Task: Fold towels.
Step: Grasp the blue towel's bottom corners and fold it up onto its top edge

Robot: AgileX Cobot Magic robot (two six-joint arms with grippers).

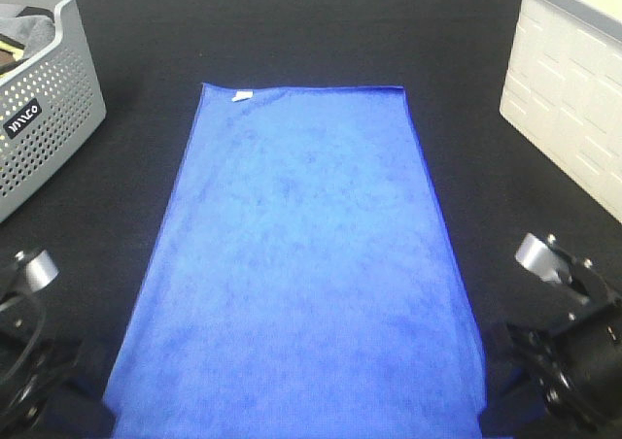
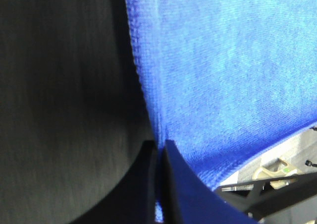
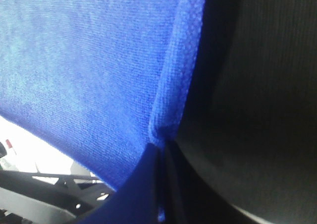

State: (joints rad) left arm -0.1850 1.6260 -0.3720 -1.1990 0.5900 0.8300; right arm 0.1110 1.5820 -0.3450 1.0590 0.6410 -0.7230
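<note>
Towel lay flat on the table. You had left gripper and right gripper each closed on a near corner.

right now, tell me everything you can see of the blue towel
The blue towel is a long rectangle of fuzzy, microfibre-looking cloth with a stitched hem, spread unfolded on the black table cover, lengthwise away from the robot. A white label sits near its far left corner. At the near end, the left tool and right tool are each shut on a side edge.
</note>
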